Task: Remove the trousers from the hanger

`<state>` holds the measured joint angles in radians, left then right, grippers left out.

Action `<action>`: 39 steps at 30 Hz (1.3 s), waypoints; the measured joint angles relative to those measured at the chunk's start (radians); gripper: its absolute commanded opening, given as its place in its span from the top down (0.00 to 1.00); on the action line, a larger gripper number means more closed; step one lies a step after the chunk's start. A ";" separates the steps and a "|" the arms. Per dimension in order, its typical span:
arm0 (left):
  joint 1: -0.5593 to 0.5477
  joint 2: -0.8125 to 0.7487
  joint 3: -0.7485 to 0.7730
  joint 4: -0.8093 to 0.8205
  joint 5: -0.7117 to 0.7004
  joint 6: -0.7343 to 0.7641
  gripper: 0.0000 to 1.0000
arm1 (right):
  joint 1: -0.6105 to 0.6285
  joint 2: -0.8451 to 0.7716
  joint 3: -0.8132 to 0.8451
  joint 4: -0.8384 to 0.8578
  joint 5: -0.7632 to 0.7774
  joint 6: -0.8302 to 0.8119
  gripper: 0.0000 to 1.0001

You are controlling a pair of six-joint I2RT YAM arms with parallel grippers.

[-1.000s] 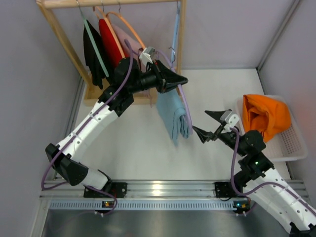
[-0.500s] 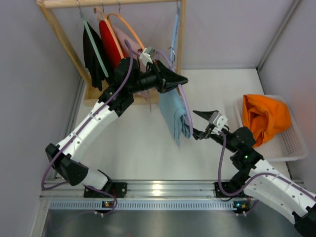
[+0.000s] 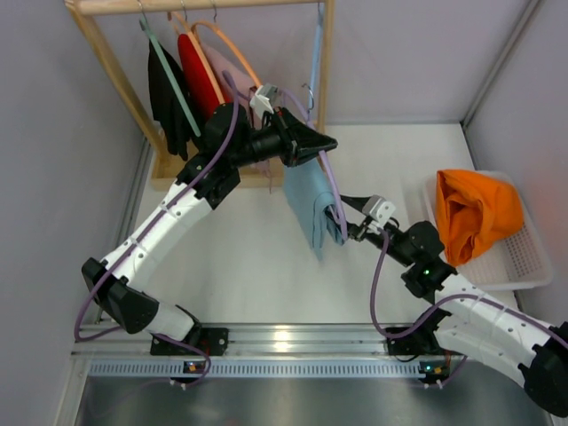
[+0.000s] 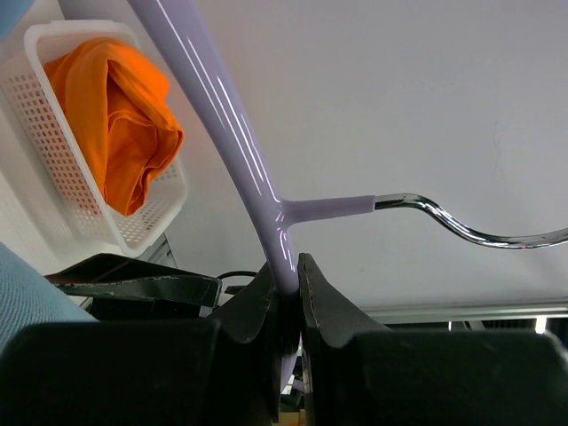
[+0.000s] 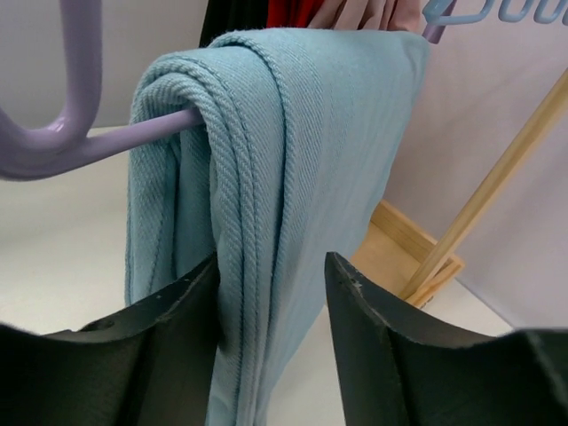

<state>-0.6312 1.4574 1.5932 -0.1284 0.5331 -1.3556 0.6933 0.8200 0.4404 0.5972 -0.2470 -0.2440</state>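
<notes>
Grasp step. Left gripper [image 4: 286,293] is clamped tight on the hanger [image 4: 231,115]. Right gripper [image 5: 271,264] is spread, with the trousers [image 5: 293,133] between its jaws, draped over the hanger just above. Next likely needs a pinch, then sliding the cloth off.

- The trousers [image 5: 293,177]: light blue-teal, with a fine diagonal ribbed weave.
- The hanger [image 4: 222,115]: glossy lavender, with a silver metal hook [image 4: 461,226].
- Basket [image 3: 525,259] at the table's right edge: white mesh. The cloth [image 3: 475,209] in it is bright orange.
- Rack [image 3: 106,67] at the far left corner: pale wood.
- Garments on the rack: black [image 3: 169,98], red [image 3: 200,84], dusty pink [image 5: 364,11].
- Arms [image 3: 160,226]: white shells, black joints.
</notes>
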 measured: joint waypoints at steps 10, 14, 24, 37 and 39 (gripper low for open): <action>0.000 -0.015 0.000 0.003 0.001 -0.001 1.00 | 0.004 -0.002 0.035 -0.023 0.036 0.006 1.00; 0.001 -0.036 -0.008 0.024 -0.002 0.001 1.00 | 0.004 -0.002 0.118 -0.101 0.061 0.021 1.00; 0.002 -0.110 -0.113 0.100 -0.002 0.033 1.00 | 0.005 -0.020 0.338 -0.330 0.121 0.090 1.00; 0.000 -0.134 -0.243 0.134 0.031 0.089 1.00 | 0.004 -0.030 0.577 -0.566 0.169 0.143 1.00; 0.000 -0.140 -0.254 0.142 0.032 0.095 1.00 | 0.004 -0.032 0.607 -0.588 0.169 0.142 1.00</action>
<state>-0.6315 1.3170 1.3396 0.0132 0.5652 -1.2610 0.6975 0.7879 1.0470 0.0093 -0.0784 -0.1017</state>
